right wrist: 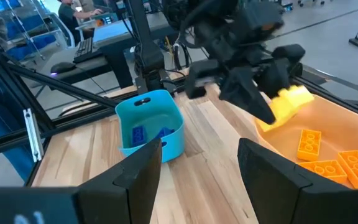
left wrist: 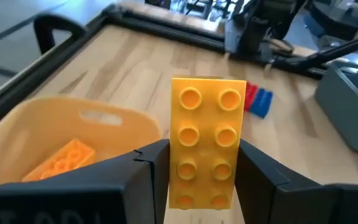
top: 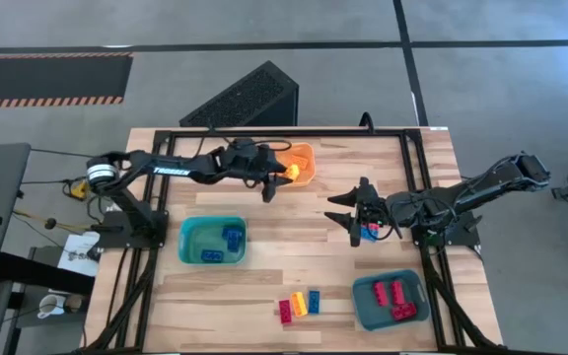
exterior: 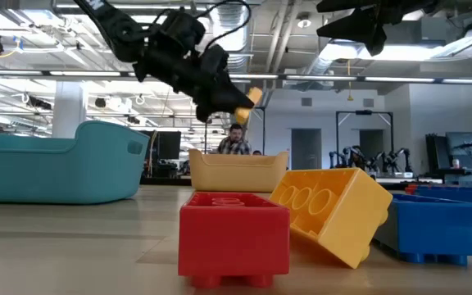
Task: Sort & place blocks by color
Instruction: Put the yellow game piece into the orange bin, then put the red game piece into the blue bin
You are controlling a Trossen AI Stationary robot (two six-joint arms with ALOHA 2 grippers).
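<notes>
Holding a yellow block point(left wrist: 206, 147) pinched between its two fingers, the left gripper point(top: 286, 173) hangs at the near rim of the orange bin point(top: 307, 155) in the upper middle of the high view — above the rim rather than squarely over the cavity, as far as I can judge. Nearest the low camera, three loose blocks lie on the table at the lower centre of the high view: a red block point(exterior: 233, 238), a tilted yellow one point(exterior: 335, 212) leaning by it, and a blue one point(exterior: 439, 227) at the right. Farther back, the teal bin point(top: 212, 240) at left holds blue blocks and the grey-teal bin point(top: 390, 301) at lower right holds red ones. The orange bin already holds orange pieces.

The main risk is a release too early — the block could strike the rim and tumble back onto the table. It is also gripped near one end, so it may swing or slip.

The right gripper point(top: 355, 211) hovers at mid-right with its fingers spread and empty, over a red and blue block point(top: 370, 233); a hasty descent could knock them apart
</notes>
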